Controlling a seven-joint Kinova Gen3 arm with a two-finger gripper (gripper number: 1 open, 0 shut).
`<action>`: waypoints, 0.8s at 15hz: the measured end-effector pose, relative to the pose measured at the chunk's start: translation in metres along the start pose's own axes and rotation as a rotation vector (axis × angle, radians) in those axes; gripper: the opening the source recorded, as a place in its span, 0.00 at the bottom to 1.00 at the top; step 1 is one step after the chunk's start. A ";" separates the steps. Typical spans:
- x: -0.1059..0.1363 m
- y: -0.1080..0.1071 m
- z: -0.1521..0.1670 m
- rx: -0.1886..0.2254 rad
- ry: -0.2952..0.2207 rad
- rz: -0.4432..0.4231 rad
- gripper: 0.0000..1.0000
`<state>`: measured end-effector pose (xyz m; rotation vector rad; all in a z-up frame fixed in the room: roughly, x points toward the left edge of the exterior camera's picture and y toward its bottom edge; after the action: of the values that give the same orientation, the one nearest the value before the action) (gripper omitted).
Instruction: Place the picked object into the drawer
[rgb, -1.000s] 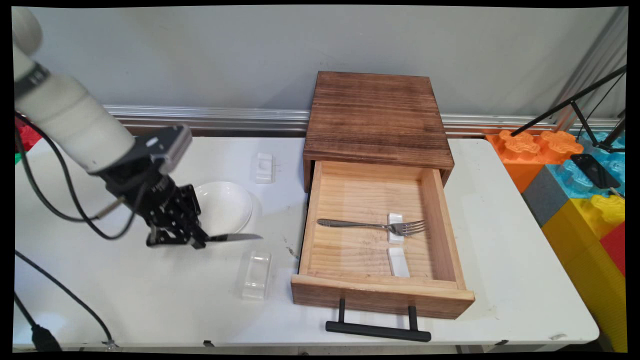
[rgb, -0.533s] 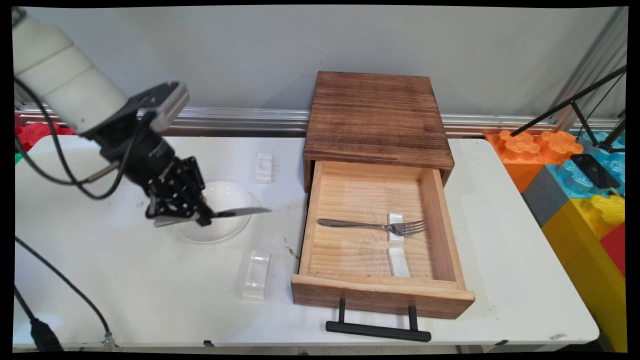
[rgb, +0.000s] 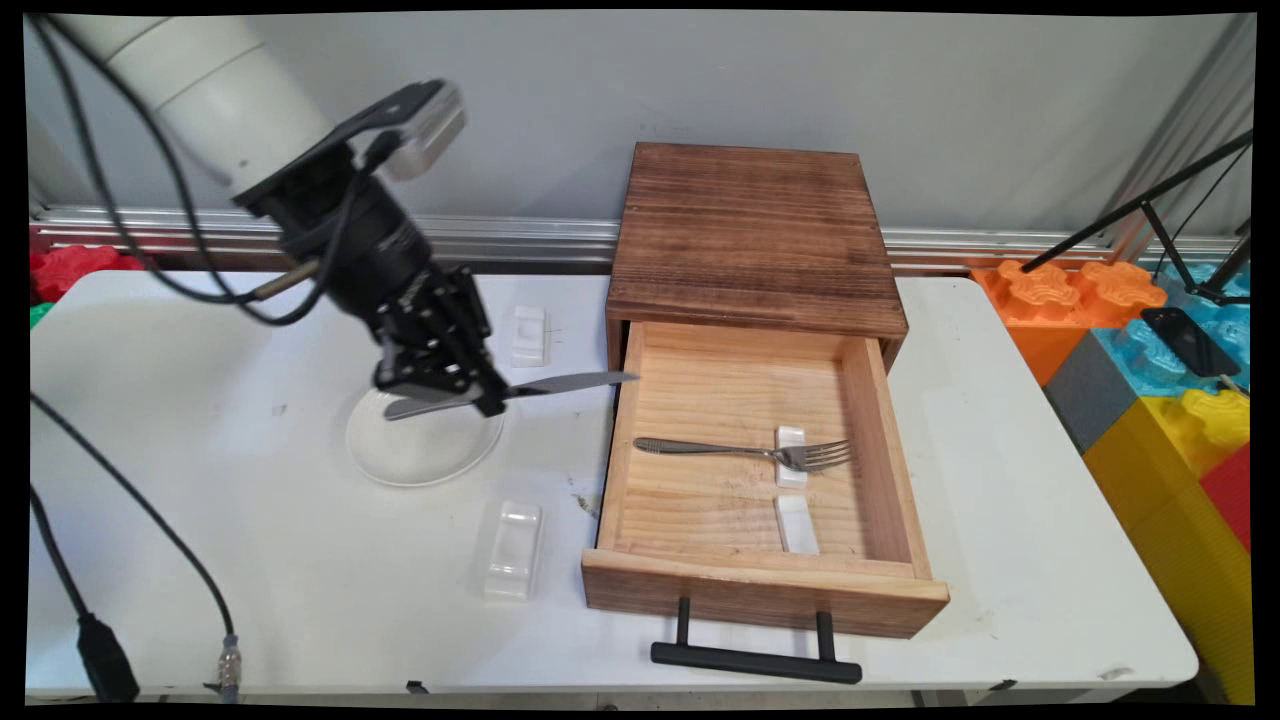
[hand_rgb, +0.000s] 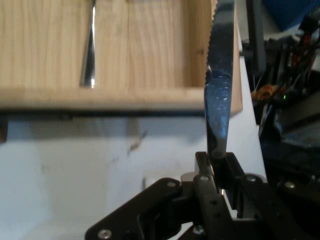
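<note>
Overall: white table (rgb: 250, 580) w/ a wooden drawer box (rgb: 752, 235) at the far centre, its drawer (rgb: 760, 590) pulled out toward the near side.
Gripper: black two-finger gripper (rgb: 480, 392) hung above the table's left-centre, tilted down and to the right, fingers clamped narrowly on a table knife (rgb: 560, 384).
Knife: held roughly level in the air, handle end sticking out left past the fingers, blade pointing right; blade tip was just at the drawer's left wall in main view. In hand view the knife (hand_rgb: 219, 100) ran straight up from the gripper (hand_rgb: 216, 165), serrated edge visible, its tip over the drawer's (hand_rgb: 100, 97) corner.
Below gripper: shallow white dish (rgb: 420, 450) on the table, under the knife's handle end; not touching it.
Drawer contents: metal fork (rgb: 745, 452) lying left-right, tines to the right, resting across a small white rest (rgb: 791, 438); a second white rest (rgb: 797, 523) lay just nearer, bare. Fork handle (hand_rgb: 89, 45) also showed in hand view.
Drawer front: black bar handle (rgb: 756, 661) on the near face.
On table, left of drawer: one white rest (rgb: 513, 548) near the drawer's near-left corner; another white rest (rgb: 529, 335) farther back, betw. gripper and box.
Right side: coloured foam blocks (rgb: 1150, 360) beyond the table's right edge, w/ a black tripod leg (rgb: 1140, 205) above them.
Cables: black cables (rgb: 120, 250) hung from the arm at left.
</note>
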<state>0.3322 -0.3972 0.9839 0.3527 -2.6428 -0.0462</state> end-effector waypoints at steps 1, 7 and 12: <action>0.015 0.000 0.001 -0.006 0.006 0.002 0.00; 0.087 0.002 0.020 -0.031 0.031 0.018 0.00; 0.143 0.002 0.051 -0.031 0.044 0.054 0.00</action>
<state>0.1859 -0.4332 1.0032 0.2682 -2.6038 -0.0613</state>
